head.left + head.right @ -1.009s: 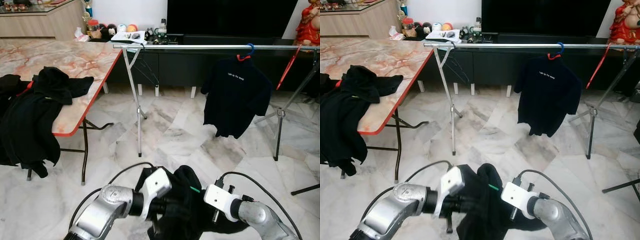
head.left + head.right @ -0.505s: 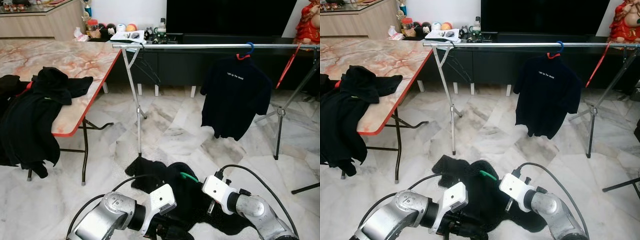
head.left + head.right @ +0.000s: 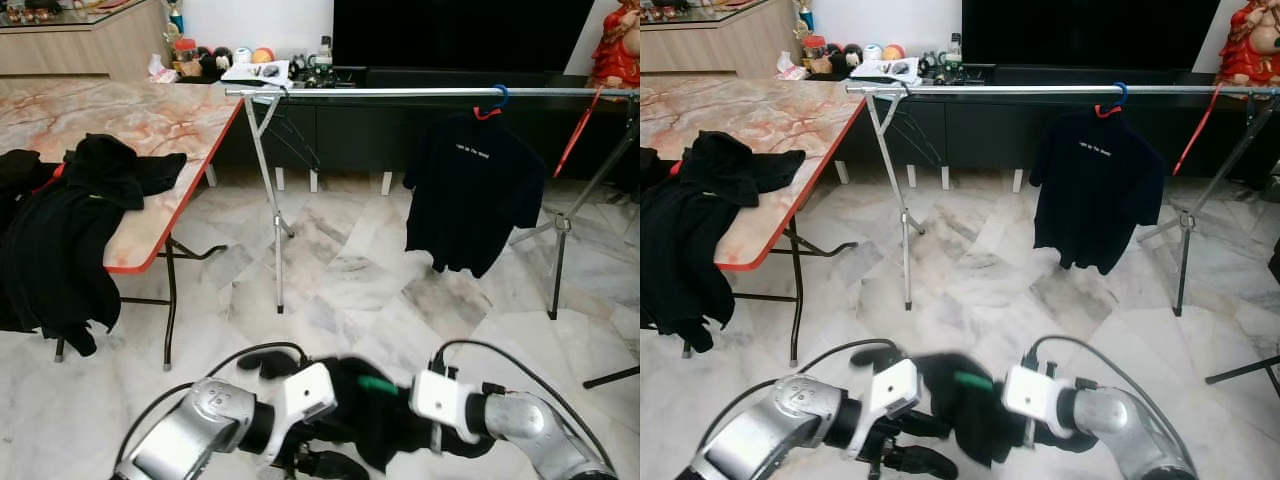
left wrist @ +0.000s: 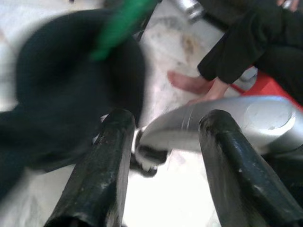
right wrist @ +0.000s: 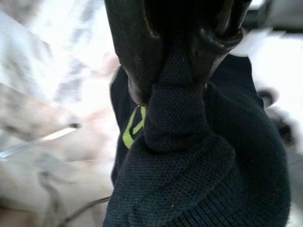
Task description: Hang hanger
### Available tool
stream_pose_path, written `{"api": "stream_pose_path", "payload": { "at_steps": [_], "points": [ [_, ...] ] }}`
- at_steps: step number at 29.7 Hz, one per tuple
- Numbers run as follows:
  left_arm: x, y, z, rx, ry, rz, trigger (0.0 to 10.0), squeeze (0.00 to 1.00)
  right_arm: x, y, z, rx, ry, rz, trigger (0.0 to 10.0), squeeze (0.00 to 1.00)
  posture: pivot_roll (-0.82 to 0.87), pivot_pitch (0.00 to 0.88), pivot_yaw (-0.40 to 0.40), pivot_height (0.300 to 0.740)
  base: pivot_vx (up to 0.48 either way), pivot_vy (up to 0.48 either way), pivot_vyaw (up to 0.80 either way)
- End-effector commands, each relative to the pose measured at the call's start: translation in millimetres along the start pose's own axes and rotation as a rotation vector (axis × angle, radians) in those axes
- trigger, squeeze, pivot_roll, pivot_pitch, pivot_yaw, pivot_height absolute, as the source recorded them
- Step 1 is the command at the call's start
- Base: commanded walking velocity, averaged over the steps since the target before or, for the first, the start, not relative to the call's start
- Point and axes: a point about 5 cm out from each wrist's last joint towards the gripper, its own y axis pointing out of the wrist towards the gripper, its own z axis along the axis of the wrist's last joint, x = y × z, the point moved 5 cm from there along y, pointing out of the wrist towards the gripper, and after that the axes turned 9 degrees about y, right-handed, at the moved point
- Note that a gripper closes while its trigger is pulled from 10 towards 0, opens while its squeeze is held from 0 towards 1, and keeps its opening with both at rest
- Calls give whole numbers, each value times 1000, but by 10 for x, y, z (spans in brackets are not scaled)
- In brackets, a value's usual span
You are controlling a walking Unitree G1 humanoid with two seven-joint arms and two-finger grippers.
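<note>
A black knit garment [image 3: 372, 425] on a green hanger [image 3: 377, 384] hangs bunched and blurred low between my two arms, above the marble floor. My right gripper [image 5: 176, 75] is shut on a fold of this garment, next to a yellow-green mark. Just left of the bundle, my left gripper [image 4: 165, 124] stands open with nothing between its fingers [image 3: 923, 461]. Ahead, a silver clothes rail [image 3: 400, 93] spans the room. A black T-shirt [image 3: 470, 190] hangs from it on a blue hanger [image 3: 497, 101].
A red hanger [image 3: 577, 132] hangs at the rail's right end by its stand [image 3: 556, 250]. A marble-topped table [image 3: 150, 120] on the left carries black clothes [image 3: 60, 230]. A person's foot [image 4: 189, 82] and a red stool [image 4: 265, 85] are nearby.
Half a second ago the garment hung spread out above the floor; now it is bunched between the arms. The left gripper remains beside it.
</note>
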Motion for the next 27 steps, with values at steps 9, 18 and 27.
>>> {"api": "stream_pose_path", "payload": {
  "at_steps": [9, 18, 27],
  "points": [
    [-104, 30, -49, -55, 57, 41, 10000, 1000, -58, 4, 84, 42, -18, 75, 0, 0, 87, 68, 22, 740, 0, 0, 0],
    [-262, 95, -85, -83, 108, 138, 10000, 1000, -97, 32, 191, 91, -27, 116, 0, 0, 87, 65, 20, 740, 0, 0, 0],
    [-290, 160, -140, -117, 132, 150, 10000, 0, -19, 26, 293, 130, -29, 95, 0, 0, 81, 60, 18, 740, 0, 0, 0]
  ]
}}
